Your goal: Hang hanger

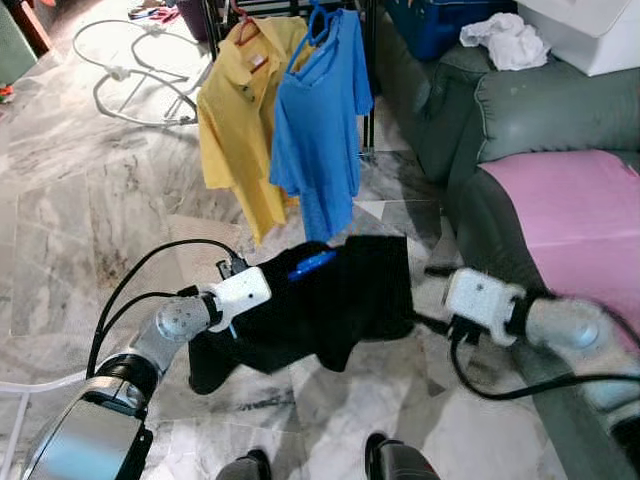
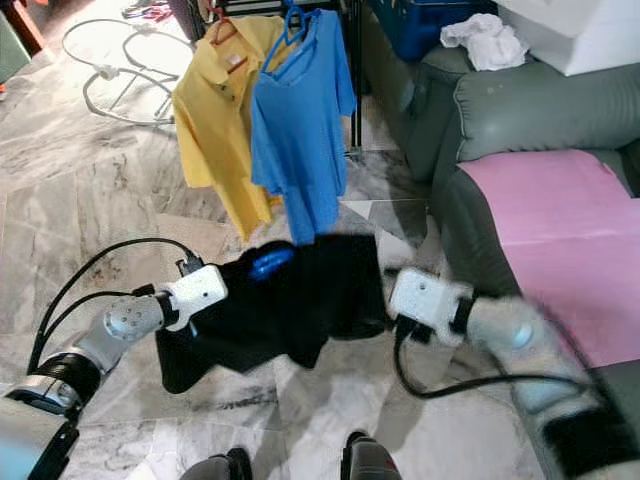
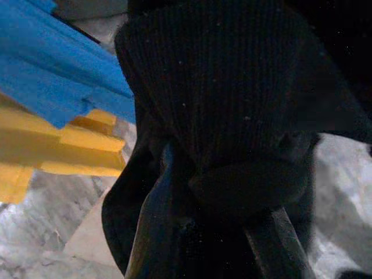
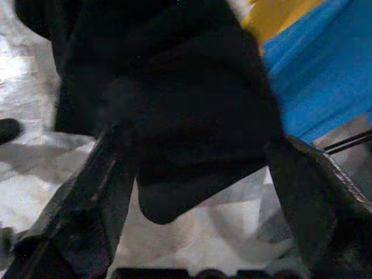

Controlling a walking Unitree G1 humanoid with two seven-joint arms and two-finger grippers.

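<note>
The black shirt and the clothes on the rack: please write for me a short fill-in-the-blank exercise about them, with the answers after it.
1. The black shirt is held by the ____ gripper.
2. The hanger inside the black shirt is ____ in colour.
3. Beside the blue shirt on the rack hangs a ____ shirt.
4. The cloth on the sofa seat is ____.

Answers: left; blue; yellow; pink
</note>
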